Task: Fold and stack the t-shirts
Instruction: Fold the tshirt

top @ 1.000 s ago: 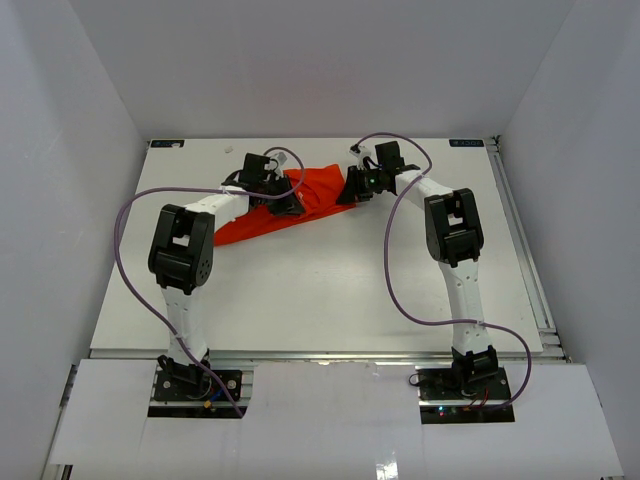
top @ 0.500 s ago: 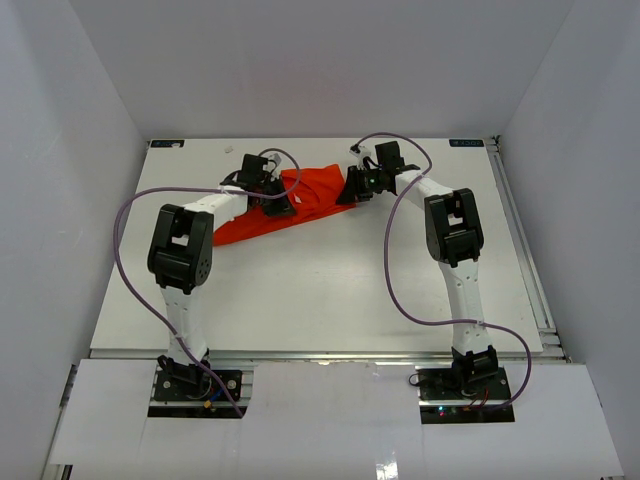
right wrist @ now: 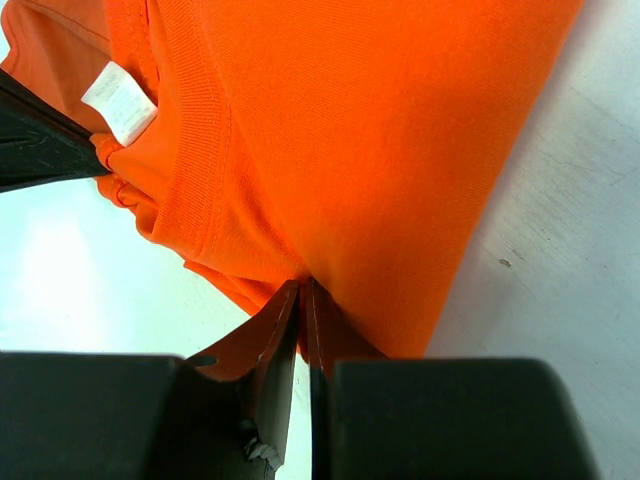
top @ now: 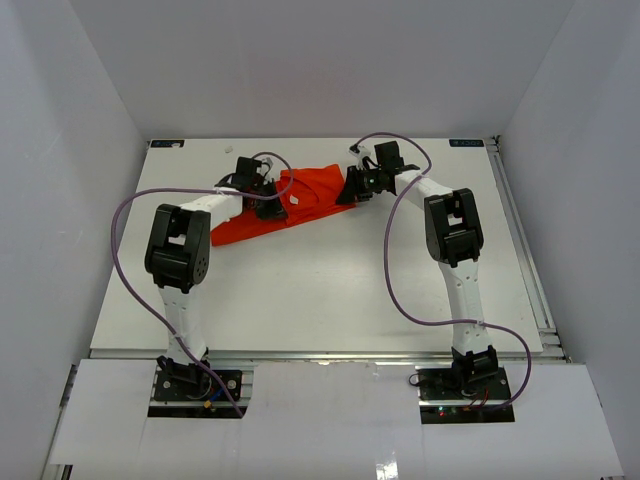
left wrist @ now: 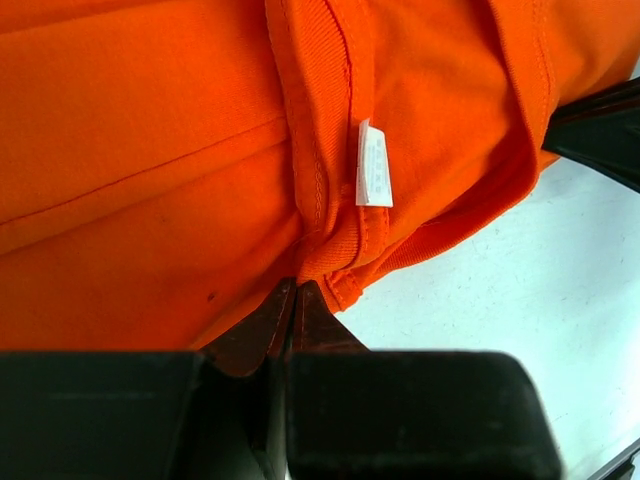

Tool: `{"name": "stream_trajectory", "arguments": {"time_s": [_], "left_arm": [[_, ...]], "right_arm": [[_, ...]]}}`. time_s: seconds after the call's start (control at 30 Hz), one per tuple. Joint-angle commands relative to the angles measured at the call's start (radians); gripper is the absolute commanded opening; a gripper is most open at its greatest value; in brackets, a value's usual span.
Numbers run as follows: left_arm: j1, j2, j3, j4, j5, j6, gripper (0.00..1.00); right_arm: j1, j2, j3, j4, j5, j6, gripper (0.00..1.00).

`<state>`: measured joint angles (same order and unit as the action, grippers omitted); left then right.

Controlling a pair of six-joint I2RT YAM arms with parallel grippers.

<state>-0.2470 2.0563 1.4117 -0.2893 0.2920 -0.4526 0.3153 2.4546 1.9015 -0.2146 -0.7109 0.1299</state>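
T-shirt (top: 315, 190), plain orange-red, lies bunched, white neck tag (left wrist: 373, 165) showing.

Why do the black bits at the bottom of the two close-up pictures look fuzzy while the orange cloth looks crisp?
Left wrist view: the t-shirt and its white label are sharp; the black jaws probably sit too near the lens, so they blur. Right wrist view: the same. Top view: even light, only faint shadows, no glare.

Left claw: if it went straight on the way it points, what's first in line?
The t-shirt: the left claw is shut on its neckline fold, so more fabric and the white label lie ahead. Beyond, probably the right claw; depth unclear.
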Motion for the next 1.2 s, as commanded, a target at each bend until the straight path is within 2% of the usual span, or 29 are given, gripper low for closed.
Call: {"name": "stream_trajectory", "arguments": {"time_s": [0.0,0.03,0.07,0.17,0.2,0.23,0.43,0.47,0.7,0.83,0.9,1.17], "left_arm": [[0.011,-0.024,-0.023,-0.019,-0.030,0.006,0.13],[0.012,-0.028,-0.028,-0.019,-0.028,-0.012,0.18],[0.017,-0.041,-0.026,-0.017,-0.028,-0.017,0.29],[0.021,-0.080,-0.017,-0.005,-0.028,-0.047,0.48],[0.025,-0.117,-0.014,-0.004,-0.028,-0.049,0.60],[0.028,-0.137,-0.008,-0.004,-0.028,-0.057,0.65],[0.109,-0.303,-0.052,-0.016,-0.039,-0.110,0.78],[0.123,-0.321,-0.069,-0.054,-0.050,-0.115,0.84],[0.282,-0.450,-0.315,-0.131,-0.100,-0.152,0.87],[0.336,-0.452,-0.353,-0.119,-0.136,-0.129,0.90],[0.366,-0.421,-0.346,-0.100,-0.123,-0.121,0.96],[0.423,-0.259,-0.189,-0.056,-0.091,-0.084,0.97]], "right_arm": [[0.004,-0.005,-0.027,-0.062,0.085,-0.036,0.14],[0.004,-0.003,-0.025,-0.063,0.083,-0.039,0.15],[0.004,-0.005,-0.024,-0.065,0.080,-0.042,0.16],[0.004,-0.006,-0.019,-0.068,0.079,-0.055,0.18],[0.004,-0.008,-0.016,-0.071,0.080,-0.058,0.18],[0.004,-0.006,-0.015,-0.074,0.080,-0.061,0.19],[0.004,-0.005,-0.012,-0.075,0.082,-0.067,0.19],[0.004,-0.006,-0.012,-0.077,0.082,-0.072,0.19],[0.004,-0.092,-0.009,-0.086,0.036,-0.166,0.30],[0.001,-0.172,-0.045,-0.103,0.015,-0.246,0.39],[0.001,-0.215,-0.062,-0.115,-0.007,-0.280,0.40],[-0.016,-0.336,-0.176,-0.150,-0.097,-0.386,0.53]]}}
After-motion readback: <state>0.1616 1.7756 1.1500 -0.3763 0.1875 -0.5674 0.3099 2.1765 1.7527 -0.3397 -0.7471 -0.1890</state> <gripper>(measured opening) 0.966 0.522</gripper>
